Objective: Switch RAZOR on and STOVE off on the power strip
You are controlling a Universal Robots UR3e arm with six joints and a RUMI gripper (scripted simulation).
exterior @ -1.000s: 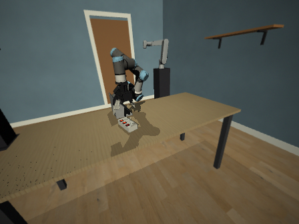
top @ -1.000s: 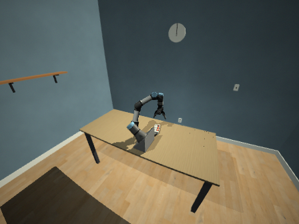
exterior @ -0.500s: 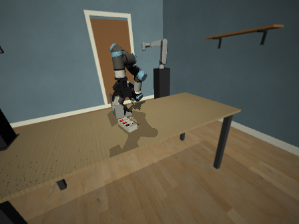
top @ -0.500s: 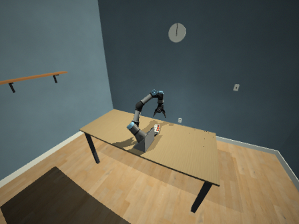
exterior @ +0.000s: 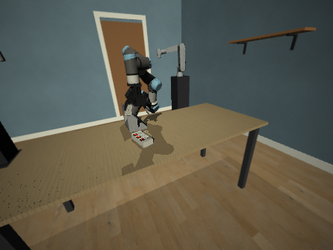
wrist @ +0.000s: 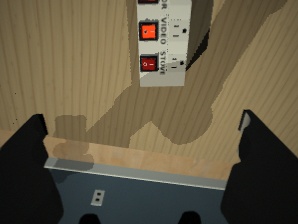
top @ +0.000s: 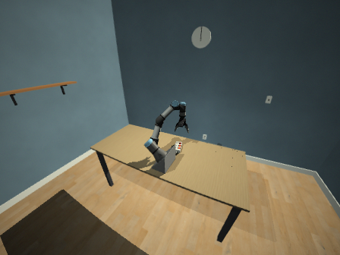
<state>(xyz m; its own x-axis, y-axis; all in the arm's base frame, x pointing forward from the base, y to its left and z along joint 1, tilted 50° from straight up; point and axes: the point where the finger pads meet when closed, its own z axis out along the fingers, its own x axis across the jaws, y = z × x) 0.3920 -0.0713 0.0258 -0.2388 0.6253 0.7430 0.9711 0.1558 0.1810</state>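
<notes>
Sitting face-up on the bench [exterior: 208, 123], power strip [wrist: 162, 45] looks rigid, light, likely to skate when pushed (press rockers straight down, no grasp needed). End effector [wrist: 145, 165] hovers above, spread wide, empty.

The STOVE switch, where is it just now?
In the wrist view, the STOVE switch sits at the near end of the power strip, beside the VIDEO switch, beyond the open fingers.

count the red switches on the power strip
3, in a row along the power strip in the exterior view. The wrist view shows STOVE at the end, VIDEO next, and the third cut off at the frame's top.
</notes>
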